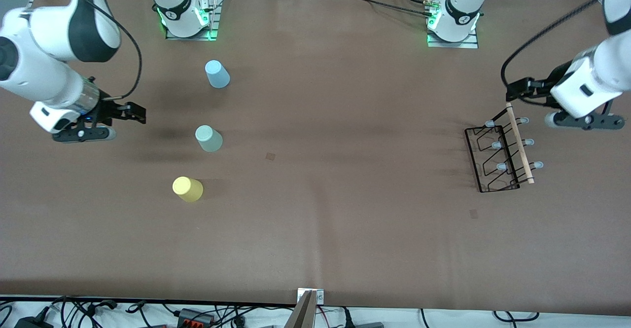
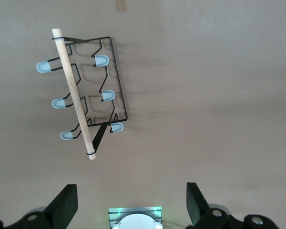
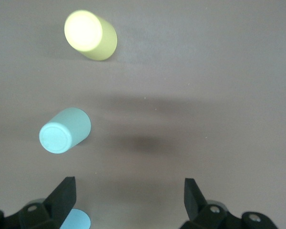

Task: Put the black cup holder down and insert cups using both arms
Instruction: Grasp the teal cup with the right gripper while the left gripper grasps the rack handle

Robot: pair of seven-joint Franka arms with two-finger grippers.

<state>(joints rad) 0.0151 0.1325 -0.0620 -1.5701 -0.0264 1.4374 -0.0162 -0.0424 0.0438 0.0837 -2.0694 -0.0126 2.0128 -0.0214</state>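
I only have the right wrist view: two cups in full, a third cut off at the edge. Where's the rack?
Observer: The black cup holder stands at the left arm's end of the table, with no cups on it.
Operator: Is the left arm on it?
Observer: No. The left gripper hangs open above the table beside the holder's wooden handle, holding nothing.
Operator: What's the cut-off cup?
Observer: The light blue cup, upside down like the mint green cup and the yellow cup, and farthest of the three from the front camera. The right gripper is open beside them, empty.
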